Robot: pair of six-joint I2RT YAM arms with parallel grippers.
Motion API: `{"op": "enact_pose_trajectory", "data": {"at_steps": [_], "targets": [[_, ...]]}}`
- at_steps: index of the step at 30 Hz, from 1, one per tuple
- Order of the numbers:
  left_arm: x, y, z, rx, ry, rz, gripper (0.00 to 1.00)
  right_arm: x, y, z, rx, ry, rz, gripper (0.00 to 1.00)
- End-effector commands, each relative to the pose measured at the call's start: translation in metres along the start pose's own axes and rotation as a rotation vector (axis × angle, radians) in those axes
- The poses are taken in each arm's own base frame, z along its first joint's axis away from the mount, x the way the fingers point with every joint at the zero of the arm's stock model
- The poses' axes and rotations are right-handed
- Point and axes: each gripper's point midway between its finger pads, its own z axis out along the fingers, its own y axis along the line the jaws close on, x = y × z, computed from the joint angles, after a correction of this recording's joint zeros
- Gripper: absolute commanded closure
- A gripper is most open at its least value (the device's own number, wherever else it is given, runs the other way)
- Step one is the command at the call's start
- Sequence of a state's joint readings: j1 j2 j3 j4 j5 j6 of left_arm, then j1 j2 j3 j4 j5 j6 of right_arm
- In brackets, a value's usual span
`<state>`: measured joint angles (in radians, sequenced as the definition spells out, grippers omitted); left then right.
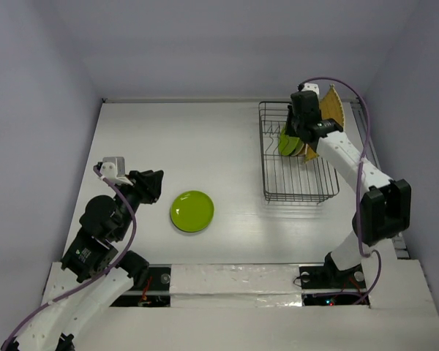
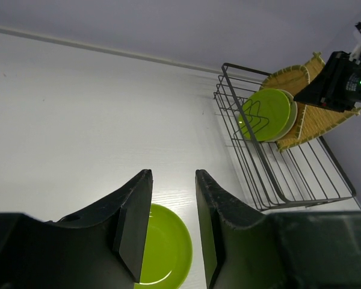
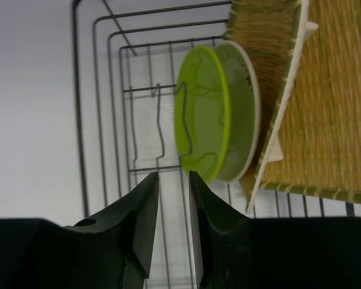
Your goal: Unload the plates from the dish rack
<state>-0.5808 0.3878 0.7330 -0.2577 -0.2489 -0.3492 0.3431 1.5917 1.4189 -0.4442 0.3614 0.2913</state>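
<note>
Top view: the rack [image 1: 266,164] sits on the table [image 1: 168,139] toward 2 o'clock, its long side running 12 to 6. Its load is bunched at the 12 o'clock end; the 6 o'clock half holds bare wire only.

Load in the rack: a lime plate [image 3: 198,114] on edge between the prongs, a pale-rimmed plate [image 3: 245,108] directly behind and touching it, then two straw trays [image 3: 343,108] leaning at 3 o'clock of the pair. The far tray stands above the rack rim.

One loose plate [image 1: 192,211], lime green, lies flat on the table at about 7 o'clock of centre, well apart from the rack.

Right gripper [image 1: 297,136]: over the loaded end of the rack. In the wrist view its fingers stand a narrow gap apart with nothing between them, their tips at 7 o'clock of the lime plate's edge and clear of it.

Left gripper [image 2: 172,179]: at 9 o'clock of the loose plate, just beside it. Fingers parted by a moderate gap, empty; the loose plate shows on the table through the gap, not gripped
</note>
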Motion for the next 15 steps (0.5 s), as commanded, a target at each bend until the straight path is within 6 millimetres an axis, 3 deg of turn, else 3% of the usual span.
{"op": "enact_pose_trajectory", "data": {"at_steps": [1, 3, 9, 15], "targets": [[-0.010, -0.007, 0.001, 0.036, -0.042, -0.008, 0.68, -0.024, -0.019, 0.010, 0.078, -0.009, -0.044, 0.67], [-0.010, -0.008, 0.000, 0.041, -0.042, -0.007, 0.67, -0.020, -0.027, 0.024, 0.105, 0.018, -0.054, 0.67], [-0.012, -0.007, 0.001, 0.038, -0.051, -0.008, 0.65, -0.017, -0.047, 0.042, 0.178, 0.033, -0.054, 0.67], [-0.011, -0.008, 0.002, 0.045, -0.047, -0.005, 0.65, -0.005, -0.050, 0.057, 0.196, 0.066, -0.066, 0.67]]}}
